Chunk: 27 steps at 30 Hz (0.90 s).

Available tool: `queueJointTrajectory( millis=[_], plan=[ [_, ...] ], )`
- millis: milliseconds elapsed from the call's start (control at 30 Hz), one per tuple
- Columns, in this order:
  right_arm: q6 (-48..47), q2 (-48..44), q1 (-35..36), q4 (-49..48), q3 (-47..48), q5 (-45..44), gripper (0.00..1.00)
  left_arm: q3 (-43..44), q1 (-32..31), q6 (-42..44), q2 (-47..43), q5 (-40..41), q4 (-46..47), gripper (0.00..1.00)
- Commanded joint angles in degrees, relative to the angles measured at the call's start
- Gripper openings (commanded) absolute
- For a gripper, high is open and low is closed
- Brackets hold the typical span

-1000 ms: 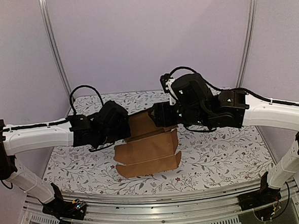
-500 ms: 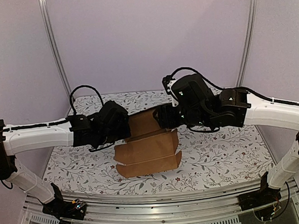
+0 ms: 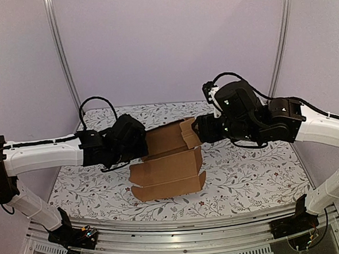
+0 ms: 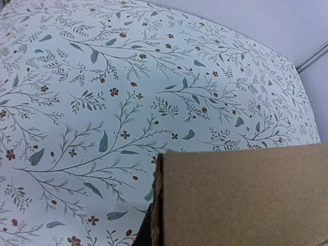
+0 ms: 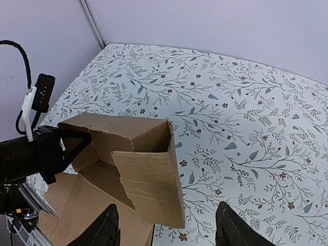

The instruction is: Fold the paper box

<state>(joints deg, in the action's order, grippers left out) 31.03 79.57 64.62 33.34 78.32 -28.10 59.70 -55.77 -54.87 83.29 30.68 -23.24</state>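
Box [image 3: 166, 162] sits mid-table [image 3: 253, 173], between the two arms, partly formed.

Done so far, judging by how it lies:
- The far section is raised. In the right wrist view, the back wall [image 5: 118, 130] stands up and meets the right end flap [image 5: 154, 189] at a corner, so there is an open pocket.
- The creases on the near side look pre-bent.

Left to do:
- The near panels [image 3: 167, 182] lie almost flat on the table, spread toward the arm bases. They have not yet been brought up and over.
- I see no tab tucked into a slit and no closed lid.
- My estimate is under halfway.

Tools:
- The left gripper [image 3: 139, 143] is at the box's left end. From the right wrist view, its fingers appear pinched on the cardboard there, holding that end up. Its own camera shows only cardboard close up, with table beyond.
- The right gripper [image 5: 166, 207] has its fingers [image 5: 108, 225] spread wide and holds nothing. It sits just behind the right end flap, which lies in line with the gap between them. I cannot tell whether it touches.

The raised part probably depends on the left hold. If that is let go before a tab locks, I would expect the wall to sag.
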Motion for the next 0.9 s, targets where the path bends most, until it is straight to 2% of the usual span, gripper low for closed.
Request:
queueJointTrajectory(
  millis=[0, 267, 533, 633, 867],
  plan=[
    [0.36, 1.2, -2.26, -1.37, -2.13, 5.19, 0.61, -0.84, -0.55, 0.53, -0.74, 0.0, -0.08, 0.0],
    [0.23, 5.54, -3.46, -5.65, -2.36, 11.04, 0.54, -0.99, -0.54, 0.54, -1.23, 0.04, -0.47, 0.0],
    [-1.03, 10.36, -3.36, -6.33, 0.75, 12.96, 0.43, -1.46, -0.52, 0.4, -1.35, 0.0, -0.2, 0.0],
    [-1.31, 12.0, -3.29, -5.7, 2.23, 12.35, 0.41, -1.68, -0.5, 0.29, -1.32, -0.08, -0.07, 0.0],
    [-3.02, 16.59, -1.34, -0.92, 7.97, 4.87, 0.4, -1.72, -0.57, 0.29, -0.94, -0.35, 0.38, 0.0]
  ],
)
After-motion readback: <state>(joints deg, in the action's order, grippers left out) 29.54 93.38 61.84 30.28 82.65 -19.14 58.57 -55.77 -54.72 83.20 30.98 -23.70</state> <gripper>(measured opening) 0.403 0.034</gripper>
